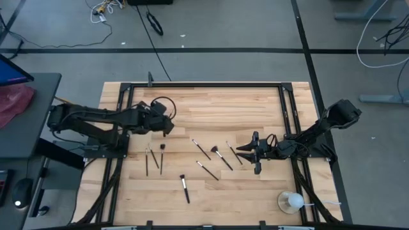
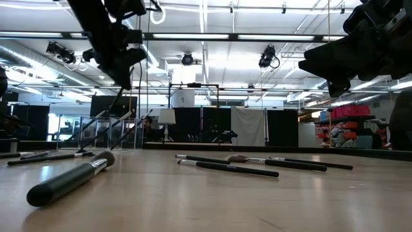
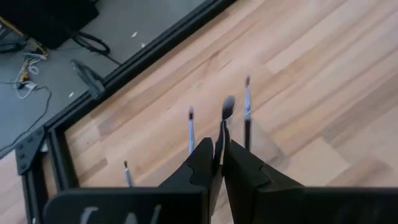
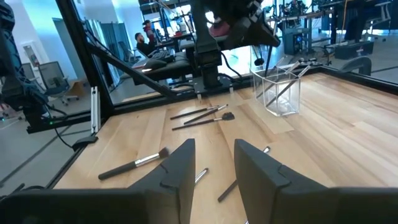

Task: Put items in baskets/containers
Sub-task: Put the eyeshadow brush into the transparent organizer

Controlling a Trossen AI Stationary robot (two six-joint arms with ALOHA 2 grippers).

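The left claw [image 3: 216, 163] is raised over the table [image 1: 204, 105], pinched shut on a brush [image 3: 225, 118], just over the clear holder [image 4: 278, 91]. The right claw [image 1: 254, 153] hovers empty with its fingers apart, loose brushes [image 1: 211, 158] lying just beside it toward the holder.

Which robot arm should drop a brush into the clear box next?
Left. Its gripper is shut on a makeup brush right above the clear brush holder. The right gripper is open, holds nothing, and sits farther away.
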